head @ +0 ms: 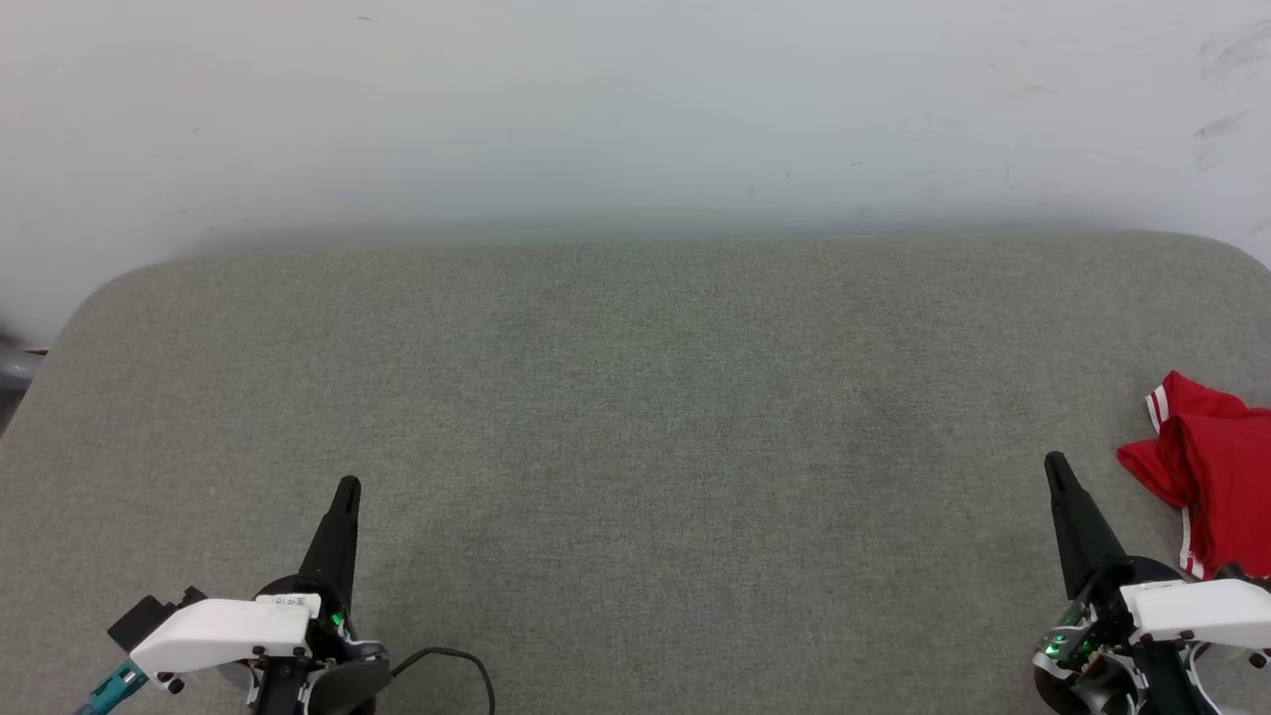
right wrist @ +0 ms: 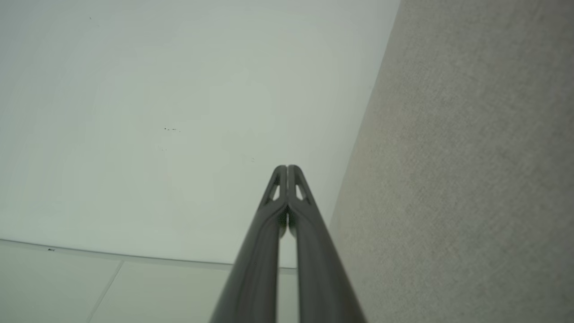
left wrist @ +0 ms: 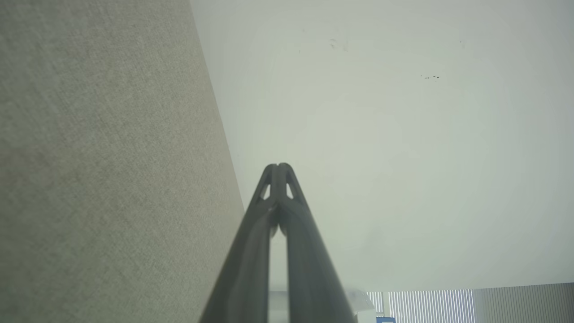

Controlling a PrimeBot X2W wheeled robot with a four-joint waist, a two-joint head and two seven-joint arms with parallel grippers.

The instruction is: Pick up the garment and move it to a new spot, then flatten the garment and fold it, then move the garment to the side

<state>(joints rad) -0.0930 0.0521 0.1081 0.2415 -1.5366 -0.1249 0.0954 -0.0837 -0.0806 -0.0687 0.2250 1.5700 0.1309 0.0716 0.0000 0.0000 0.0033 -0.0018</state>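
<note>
Left gripper (head: 348, 486) and right gripper (head: 1055, 461) are pointing toward the far side above the grey table (head: 635, 397), fingers pressed together, holding nothing. A crumpled red shirt (head: 1213, 477) is lying at the right edge, just beside the right gripper.

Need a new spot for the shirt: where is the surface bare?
The grey padded surface is bare from the left claw across to the right claw and back to the wall. Crowded: the right edge, where the crumpled garment lies beside that claw.
</note>
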